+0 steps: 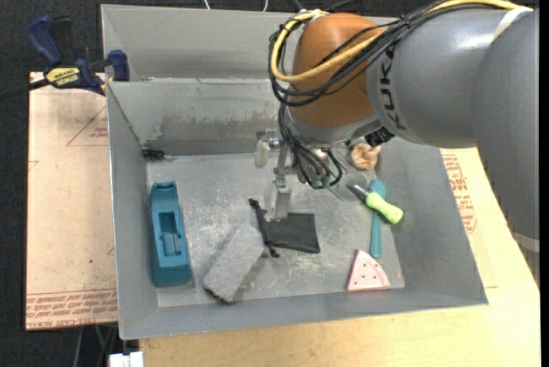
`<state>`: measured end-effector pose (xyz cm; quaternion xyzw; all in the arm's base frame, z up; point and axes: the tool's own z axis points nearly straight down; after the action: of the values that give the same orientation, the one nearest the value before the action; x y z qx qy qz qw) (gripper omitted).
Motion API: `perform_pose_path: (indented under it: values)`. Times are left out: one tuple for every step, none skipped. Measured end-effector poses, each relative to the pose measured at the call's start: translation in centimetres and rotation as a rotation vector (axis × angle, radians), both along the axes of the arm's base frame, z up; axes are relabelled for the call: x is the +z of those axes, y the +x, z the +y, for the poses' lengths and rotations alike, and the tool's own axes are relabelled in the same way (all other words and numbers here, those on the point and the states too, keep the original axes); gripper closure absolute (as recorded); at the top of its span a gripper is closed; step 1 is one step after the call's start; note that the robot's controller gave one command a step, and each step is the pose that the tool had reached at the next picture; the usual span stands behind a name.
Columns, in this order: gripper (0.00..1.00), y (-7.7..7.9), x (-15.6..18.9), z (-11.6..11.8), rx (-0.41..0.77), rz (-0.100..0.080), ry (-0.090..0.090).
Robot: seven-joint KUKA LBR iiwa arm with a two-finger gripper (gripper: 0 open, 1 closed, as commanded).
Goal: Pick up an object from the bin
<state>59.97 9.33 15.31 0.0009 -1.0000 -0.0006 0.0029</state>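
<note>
Inside bin [214, 129]: blue dispenser [169, 234], grey block [232, 264], screwdriver [378, 207].

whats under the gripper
A flat black piece lies on the bin floor below the gripper, a grey block just left of it. The piece's top edge is covered by the gripper.

The arm's orange wrist cover [330, 69] hides part of the bin's back wall [197, 112] — and below the arm's grey part lies a small tan thing [366, 156], too small to name.
</note>
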Motion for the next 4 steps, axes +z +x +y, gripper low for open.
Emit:
perform_pose_path:
  values:
    - [0.0,0.2,0.4,0.0,-0.002,-0.007,0.001]
    - [0.0,-0.8,-0.2,-1.8,0.073,-0.01,0.003]
    - [0.0,-0.6,2.2,-3.9,0.221,-0.011,0.001]
    - [0.0,-3.5,-0.9,-7.9,0.156,-0.005,0.002]
